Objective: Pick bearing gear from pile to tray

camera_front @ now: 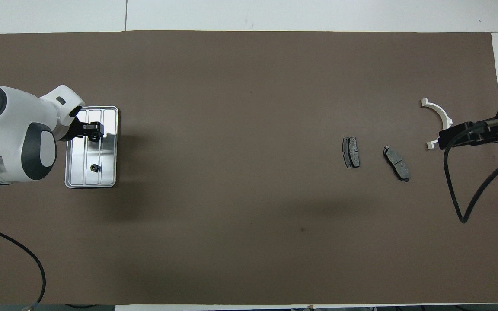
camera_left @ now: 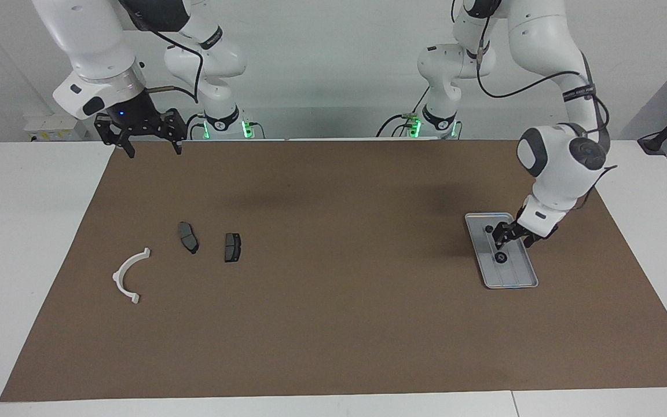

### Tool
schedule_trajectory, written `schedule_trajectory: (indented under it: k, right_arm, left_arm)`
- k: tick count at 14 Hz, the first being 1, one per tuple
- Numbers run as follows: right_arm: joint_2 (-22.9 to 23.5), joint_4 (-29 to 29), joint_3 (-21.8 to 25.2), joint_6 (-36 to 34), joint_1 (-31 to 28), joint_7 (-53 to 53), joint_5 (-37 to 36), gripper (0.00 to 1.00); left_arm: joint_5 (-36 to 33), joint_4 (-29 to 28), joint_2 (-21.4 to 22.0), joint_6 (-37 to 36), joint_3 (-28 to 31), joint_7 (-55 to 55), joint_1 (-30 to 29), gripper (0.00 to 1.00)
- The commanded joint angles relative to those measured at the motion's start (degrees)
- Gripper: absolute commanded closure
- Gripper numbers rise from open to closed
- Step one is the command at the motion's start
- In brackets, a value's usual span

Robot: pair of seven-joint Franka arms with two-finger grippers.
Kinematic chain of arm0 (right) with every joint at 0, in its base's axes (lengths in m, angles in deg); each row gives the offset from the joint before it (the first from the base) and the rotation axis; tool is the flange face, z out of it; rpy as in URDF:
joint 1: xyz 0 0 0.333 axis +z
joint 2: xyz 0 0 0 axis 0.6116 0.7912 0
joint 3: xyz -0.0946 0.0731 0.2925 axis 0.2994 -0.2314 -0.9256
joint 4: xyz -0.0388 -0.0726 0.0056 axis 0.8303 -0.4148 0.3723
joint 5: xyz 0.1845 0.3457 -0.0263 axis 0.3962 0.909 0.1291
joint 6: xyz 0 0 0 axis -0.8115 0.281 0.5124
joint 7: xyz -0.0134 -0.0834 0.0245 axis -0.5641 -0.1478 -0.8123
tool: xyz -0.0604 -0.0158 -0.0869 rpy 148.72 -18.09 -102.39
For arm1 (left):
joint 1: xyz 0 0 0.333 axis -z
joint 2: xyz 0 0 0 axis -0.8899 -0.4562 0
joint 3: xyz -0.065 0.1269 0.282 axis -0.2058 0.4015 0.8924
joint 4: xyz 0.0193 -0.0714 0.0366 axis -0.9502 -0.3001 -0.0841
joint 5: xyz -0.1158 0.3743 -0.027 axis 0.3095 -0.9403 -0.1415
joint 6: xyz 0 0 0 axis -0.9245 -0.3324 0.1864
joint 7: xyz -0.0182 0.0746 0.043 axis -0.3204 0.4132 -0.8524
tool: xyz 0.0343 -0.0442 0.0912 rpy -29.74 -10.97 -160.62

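The silver tray [camera_left: 520, 282] lies on the brown mat at the left arm's end, also in the overhead view [camera_front: 108, 147]. Two small black round parts lie in it: one nearer to the robots [camera_left: 488, 229] [camera_front: 94, 168], one farther from them [camera_left: 501, 258]. My left gripper [camera_left: 504, 242] [camera_front: 95, 129] is low over the tray, right above the farther part. The pile at the right arm's end is a white arc [camera_left: 128, 275] [camera_front: 438, 113] and two dark brake pads [camera_left: 188, 237] [camera_left: 232, 247]. My right gripper [camera_left: 154, 147] hangs open and empty, raised over the mat near the white arc.
A brown mat [camera_left: 333, 324] covers the table, with white table surface around it. In the overhead view the right gripper [camera_front: 461, 133] and its black cable [camera_front: 456, 190] show beside the white arc.
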Motion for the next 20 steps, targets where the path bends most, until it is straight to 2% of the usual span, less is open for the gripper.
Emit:
schedule_trajectory:
  k: [1,4,6,9,12,13,15,16,20]
  right_arm:
    - [-0.5,0.7,0.1,0.5,-0.3,0.2,1.2,0.00]
    - [-0.6,0.7,0.0,0.5,-0.3,0.3,1.3,0.00]
    - [-0.7,0.6,-0.1,0.5,-0.6,0.2,1.3,0.00]
    - [-0.7,0.7,-0.6,0.5,-1.8,0.1,1.3,0.00]
    - [-0.7,0.7,-0.6,0.5,-1.9,0.1,1.3,0.00]
    - [-0.7,0.7,-0.6,0.5,-1.9,0.1,1.3,0.00]
    - [-0.8,0.7,-0.5,0.5,-1.7,0.1,1.3,0.00]
    - [-0.9,0.7,-0.5,0.5,-1.7,0.1,1.3,0.00]
    - [-1.0,0.7,-0.5,-0.1,-1.3,0.1,1.3,0.00]
  left_arm:
    - [-0.6,-0.1,9.0,-11.5,-0.5,-0.4,-1.1,0.00]
    - [-0.5,3.1,13.4,-20.0,-0.5,-0.6,-1.2,0.00]
    - [-0.5,2.9,15.7,-22.1,-0.5,-0.1,-1.2,0.00]
    - [-0.5,2.2,16.6,-23.7,-1.1,0.0,-1.0,0.00]
    - [-0.5,2.6,14.9,-21.7,-0.6,0.6,-0.1,0.00]
    - [-0.4,4.1,12.1,-22.2,-0.5,0.6,-0.1,0.00]
    - [-0.1,14.4,8.3,-27.1,-0.9,0.6,-0.1,0.00]
    - [-0.1,16.7,7.5,-28.9,-0.9,0.6,-0.1,0.00]
    - [0.0,16.4,8.1,-28.8,-0.9,0.6,-0.1,0.00]
